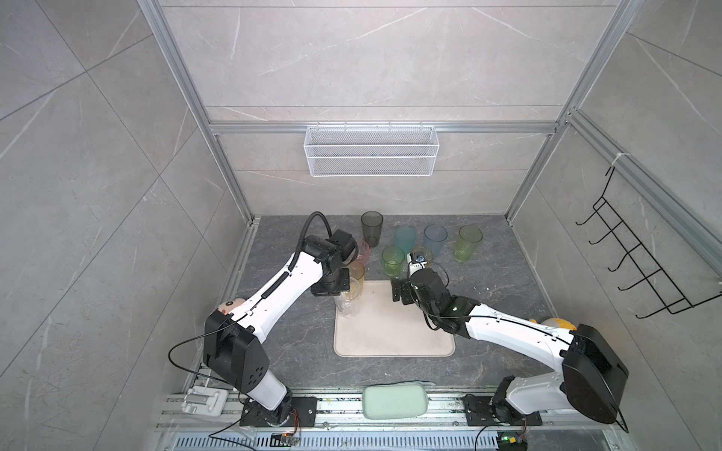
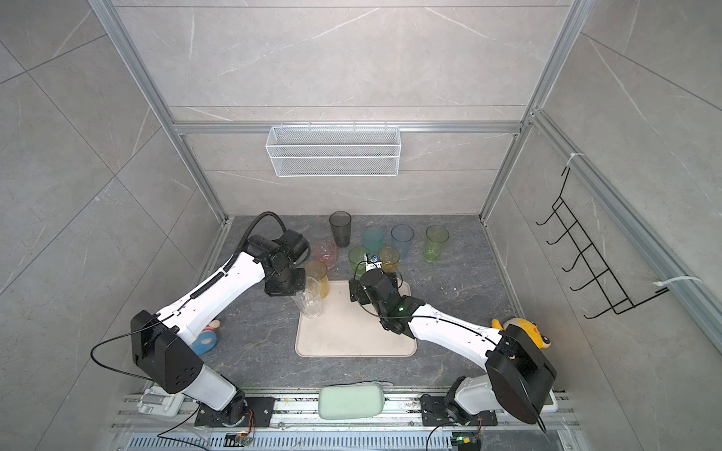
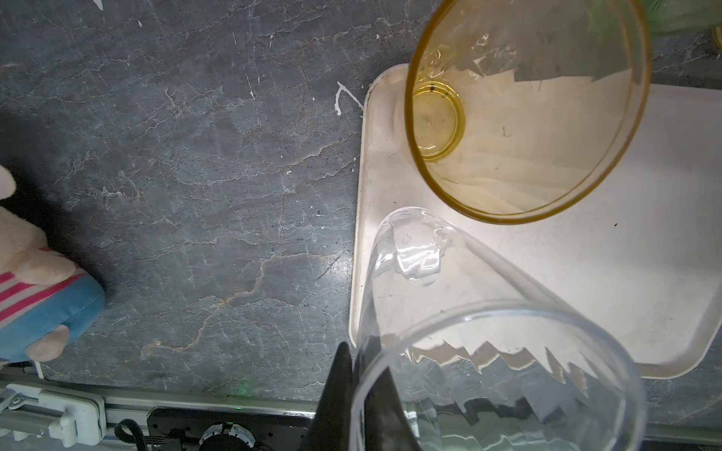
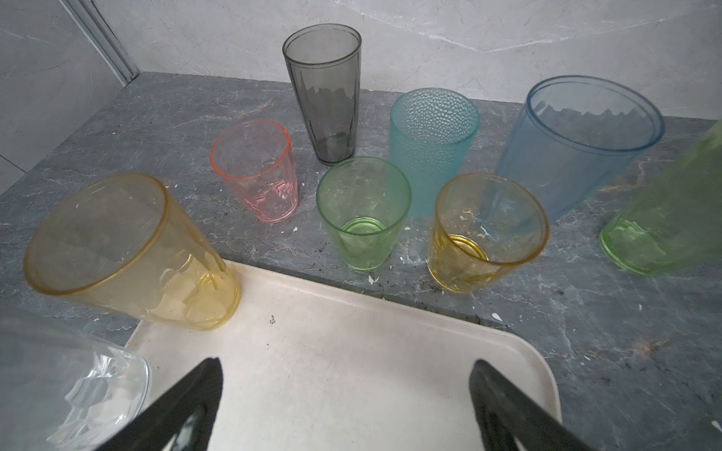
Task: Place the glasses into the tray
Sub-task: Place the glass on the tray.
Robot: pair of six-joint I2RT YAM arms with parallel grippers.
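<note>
Tinted tumblers, a cream tray, dark veined stone

In front of me the tray (image 4: pixel 351 371) is cream-beige with a few dark specks, and the counter (image 4: pixel 625 351) is charcoal grey crossed by pale and rusty veins. I see a tall amber tumbler (image 4: pixel 129 254), a clear tumbler (image 3: pixel 488 351), a smoky grey tumbler (image 4: pixel 324 90), a pink tumbler (image 4: pixel 256 172) with an orange-red rim, a short green tumbler (image 4: pixel 363 214), a teal tumbler (image 4: pixel 431 144) dimpled all over, a pale blue tumbler (image 4: pixel 578 136), a short amber tumbler (image 4: pixel 484 234) and a tall green tumbler (image 4: pixel 664 226). The walls (image 1: pixel 371 58) are light grey with white veins, the wire basket (image 1: pixel 371 150) is white mesh, and the plush toy (image 3: pixel 43 300) has pink-and-white stripes above blue. My left arm (image 1: pixel 281 289) and right arm (image 1: pixel 508 324) are white with black joints.
</note>
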